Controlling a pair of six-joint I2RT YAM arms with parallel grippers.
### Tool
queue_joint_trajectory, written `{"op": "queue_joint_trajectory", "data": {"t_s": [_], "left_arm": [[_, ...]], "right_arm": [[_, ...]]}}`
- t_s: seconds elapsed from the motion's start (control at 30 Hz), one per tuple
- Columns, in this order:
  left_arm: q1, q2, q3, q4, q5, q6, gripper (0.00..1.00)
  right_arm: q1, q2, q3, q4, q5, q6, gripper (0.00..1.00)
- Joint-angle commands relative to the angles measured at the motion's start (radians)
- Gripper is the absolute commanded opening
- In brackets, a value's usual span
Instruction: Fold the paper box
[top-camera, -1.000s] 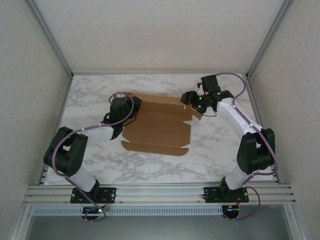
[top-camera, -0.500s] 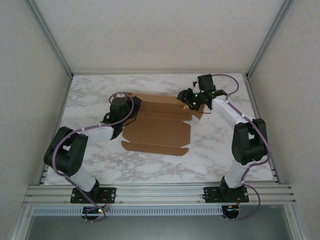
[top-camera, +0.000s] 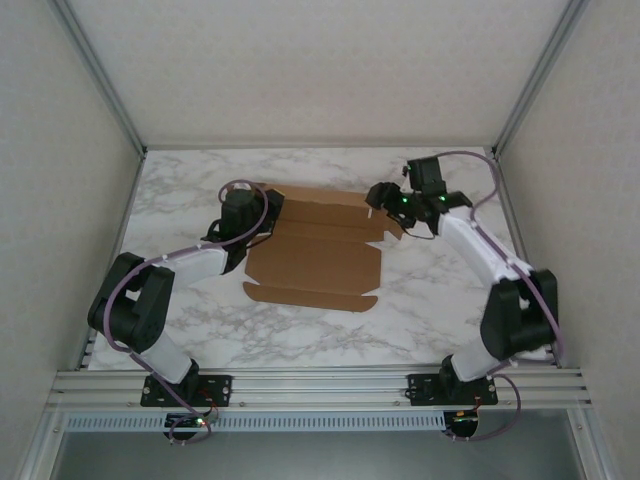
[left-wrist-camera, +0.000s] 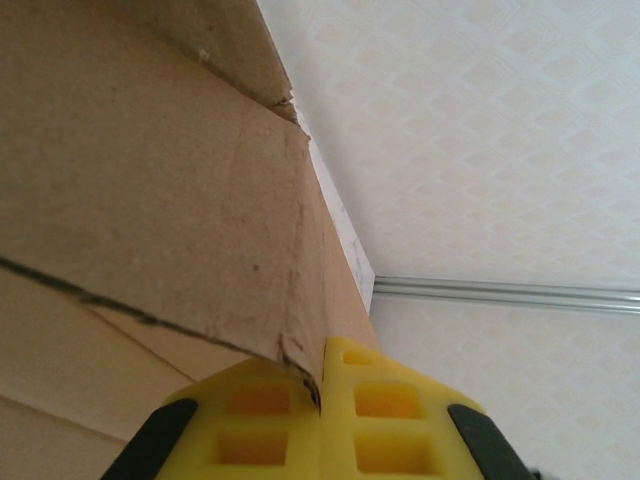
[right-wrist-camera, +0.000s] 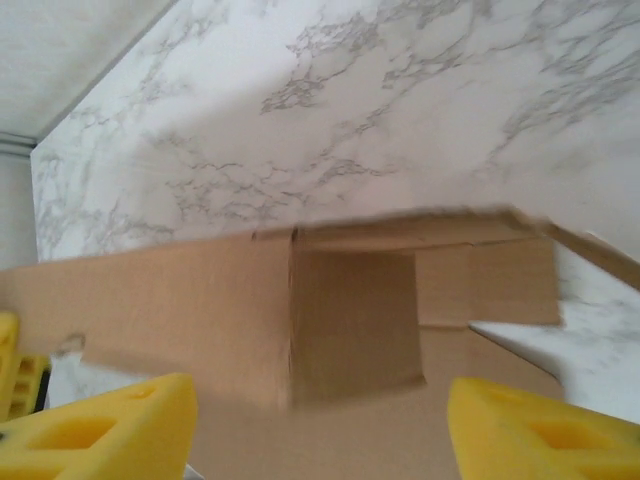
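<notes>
Our left hand (left-wrist-camera: 322, 375) is clamped on the paper box (top-camera: 315, 260): its yellow pads (left-wrist-camera: 250, 420) are pressed together with a thin cardboard edge caught between them. In the left wrist view the flap (left-wrist-camera: 180, 180) it holds rises steeply from that pinch, so we judge this flap to be lifted off the counter (top-camera: 300, 330). Seen from above, this hand (top-camera: 262, 218) sits at the box's far-left corner.

Our right hand (right-wrist-camera: 320, 430) is spread wide, one pad at each lower corner of its own view, gripping nothing; the box's far edge, with a rectangular cut-out, lies between and just beyond the fingers. From above, it (top-camera: 380, 196) hovers at the box's far-right corner.

The box itself lies mid-counter between the two hands, its main panel and near flap flat. We judge the fold barely begun: the whole far wall is raised, while the side walls, the near flap and the tabs all remain to be creased, stood up and tucked in.
</notes>
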Motion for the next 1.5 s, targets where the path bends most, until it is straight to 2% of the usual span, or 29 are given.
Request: {"op": "queue_joint_trajectory", "data": {"t_s": [0.0, 0.07, 0.1, 0.33, 0.4, 0.73, 0.97, 1.1, 1.27, 1.33, 1.47], "left_arm": [[0.004, 0.014, 0.031, -0.070, -0.024, 0.020, 0.00], [0.004, 0.014, 0.041, -0.083, -0.026, 0.026, 0.00], [0.005, 0.015, 0.045, -0.089, -0.025, 0.028, 0.00], [0.004, 0.015, 0.058, -0.107, -0.026, 0.036, 0.00], [0.004, 0.013, 0.058, -0.111, -0.028, 0.037, 0.00], [0.004, 0.013, 0.069, -0.135, -0.028, 0.049, 0.00], [0.004, 0.017, 0.071, -0.146, -0.026, 0.050, 0.00], [0.002, 0.019, 0.077, -0.148, -0.026, 0.050, 0.00], [-0.001, 0.019, 0.085, -0.155, -0.028, 0.052, 0.00], [-0.003, 0.019, 0.088, -0.159, -0.029, 0.056, 0.00], [-0.005, 0.020, 0.084, -0.159, -0.032, 0.053, 0.00]], "right_arm": [[-0.002, -0.141, -0.123, 0.025, 0.153, -0.010, 0.48], [0.000, -0.180, -0.179, 0.022, 0.186, -0.010, 0.27], [-0.002, -0.175, -0.194, 0.015, 0.177, -0.024, 0.21], [0.009, -0.037, -0.233, 0.073, 0.123, -0.041, 0.14], [0.015, -0.003, -0.243, 0.144, 0.118, -0.048, 0.13], [-0.043, 0.192, -0.200, 0.333, 0.133, -0.036, 0.19], [-0.095, 0.273, -0.180, 0.403, 0.048, -0.021, 0.19], [-0.097, 0.323, -0.153, 0.406, -0.031, -0.011, 0.23], [-0.096, 0.327, -0.196, 0.432, -0.045, 0.017, 0.23], [-0.095, 0.344, -0.198, 0.446, -0.087, 0.034, 0.24], [-0.093, 0.379, -0.185, 0.451, -0.143, 0.064, 0.39]]}}
